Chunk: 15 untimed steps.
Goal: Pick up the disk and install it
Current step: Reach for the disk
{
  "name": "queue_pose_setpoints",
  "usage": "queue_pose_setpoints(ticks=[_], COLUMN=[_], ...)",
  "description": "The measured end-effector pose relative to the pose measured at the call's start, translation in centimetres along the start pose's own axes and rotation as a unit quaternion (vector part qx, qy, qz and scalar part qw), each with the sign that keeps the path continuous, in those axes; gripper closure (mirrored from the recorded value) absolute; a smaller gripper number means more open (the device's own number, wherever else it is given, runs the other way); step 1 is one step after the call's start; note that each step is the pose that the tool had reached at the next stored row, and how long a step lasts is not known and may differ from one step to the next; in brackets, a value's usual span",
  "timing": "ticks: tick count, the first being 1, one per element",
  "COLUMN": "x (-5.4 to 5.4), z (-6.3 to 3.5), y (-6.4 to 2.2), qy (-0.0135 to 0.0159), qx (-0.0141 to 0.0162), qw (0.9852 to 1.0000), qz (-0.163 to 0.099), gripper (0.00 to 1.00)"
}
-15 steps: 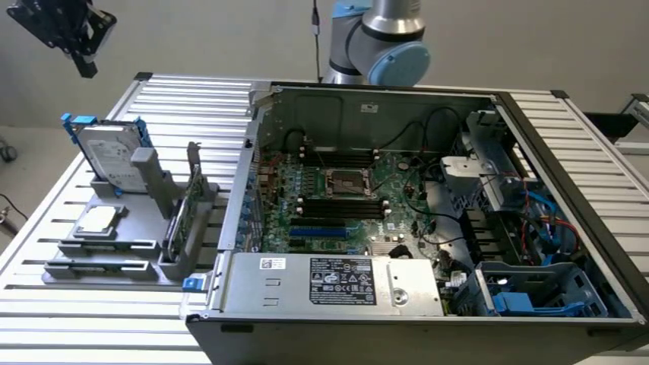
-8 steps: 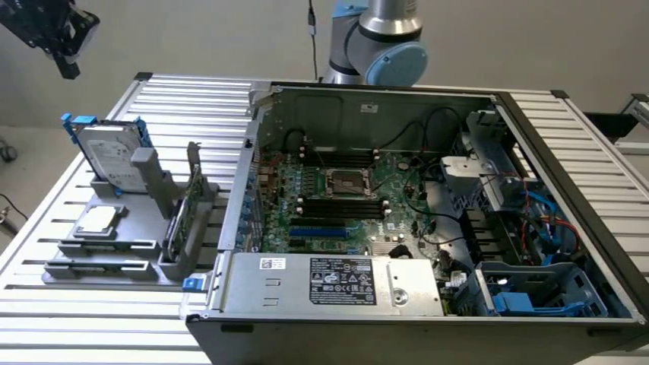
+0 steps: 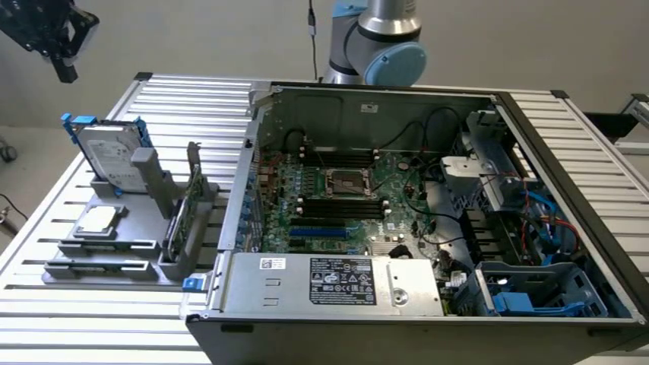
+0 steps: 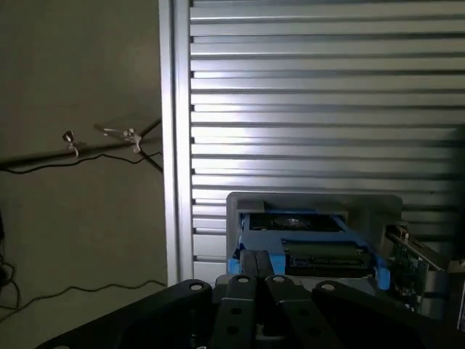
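Note:
The disk (image 3: 106, 156) is a silver-grey drive with a pale label and blue side rails. It stands on edge in a grey holder (image 3: 102, 247) on the slatted table, at the exterior view's left. My black gripper (image 3: 65, 72) hangs well above it and slightly further left, shut and empty. In the wrist view the two fingers (image 4: 247, 273) press together, and beyond them lies the disk (image 4: 305, 247) with its blue rails in the grey holder (image 4: 312, 203).
An open computer case (image 3: 365, 106) fills the middle and right, with motherboard (image 3: 345, 190), power supply (image 3: 335, 281) and a blue drive bay (image 3: 537, 293). On the holder lie a small silver chip (image 3: 96, 220) and an upright green card (image 3: 188, 205). The arm's base (image 3: 381, 38) stands behind the case.

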State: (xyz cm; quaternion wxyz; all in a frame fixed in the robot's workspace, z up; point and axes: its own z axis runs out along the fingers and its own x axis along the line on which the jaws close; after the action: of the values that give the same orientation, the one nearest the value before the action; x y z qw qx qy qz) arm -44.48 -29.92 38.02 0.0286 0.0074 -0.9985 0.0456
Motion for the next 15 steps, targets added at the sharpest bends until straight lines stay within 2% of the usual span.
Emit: queue_pose_setpoints(ticks=[3,4,6,13,15], x=[0.0,0.0,0.0,0.3,0.3], z=[0.00,0.00,0.01,0.12,0.16], y=[0.00,-0.03,-0.14,-1.18,-1.49], qy=[-0.0156,-0.0196,-0.0221,-0.0245,-0.0274], qx=[0.0022,0.0031,0.0042,0.0047,0.0049], qw=[0.9998,0.9997,0.9996,0.9993,0.9991], qz=[-0.011,-0.014,-0.018,-0.028,-0.032], gripper=[0.89,0.89,0.89,0.89,0.89])
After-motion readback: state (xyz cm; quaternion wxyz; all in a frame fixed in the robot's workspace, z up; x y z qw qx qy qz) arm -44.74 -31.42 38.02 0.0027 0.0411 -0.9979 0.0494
